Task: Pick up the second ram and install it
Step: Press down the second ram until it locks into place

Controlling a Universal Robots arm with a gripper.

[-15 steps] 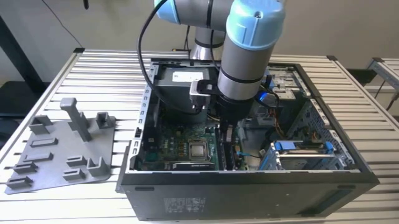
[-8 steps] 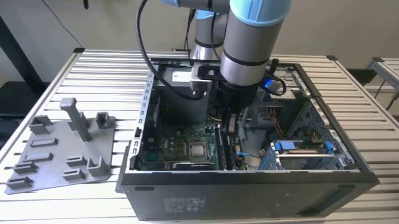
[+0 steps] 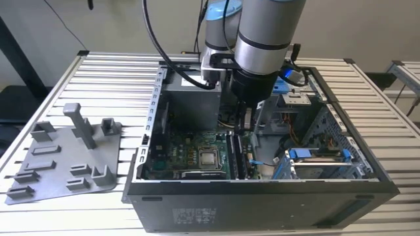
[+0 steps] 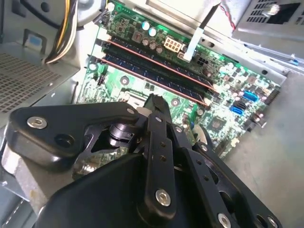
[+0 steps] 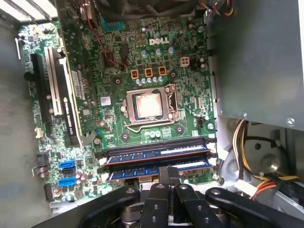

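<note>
- In the exterior view the arm (image 3: 262, 39) reaches straight down into the open computer case (image 3: 262, 196), with the gripper (image 3: 244, 129) low over the green board (image 3: 190, 157), at the memory slots beside the bare processor socket (image 3: 208, 158).
- In both wrist views the gripper's (image 5: 170, 178) black fingers (image 4: 154, 107) are drawn close together, almost closed, with their tips right at the memory slots.
- What the tips pinch is hidden by the linkage; I cannot tell whether they have hold of anything.
- Two long dark sticks with blue labels sit side by side in the slots in the first wrist view. The ram (image 5: 156, 167) nearer the gripper lies directly under the fingertips, which meet it at about mid-length.
- The other stick (image 5: 156, 153) lies just beyond it, towards the socket (image 5: 149, 105).
- In the second wrist view the ram (image 4: 156, 73) runs crosswise just ahead of the fingertip, level in its slot.
- The grey power box (image 3: 192, 105) stands at the back of the case.
- A grey holder tray (image 3: 66, 157) lies on the slatted table (image 3: 111, 73), at the exterior view's left.
</note>
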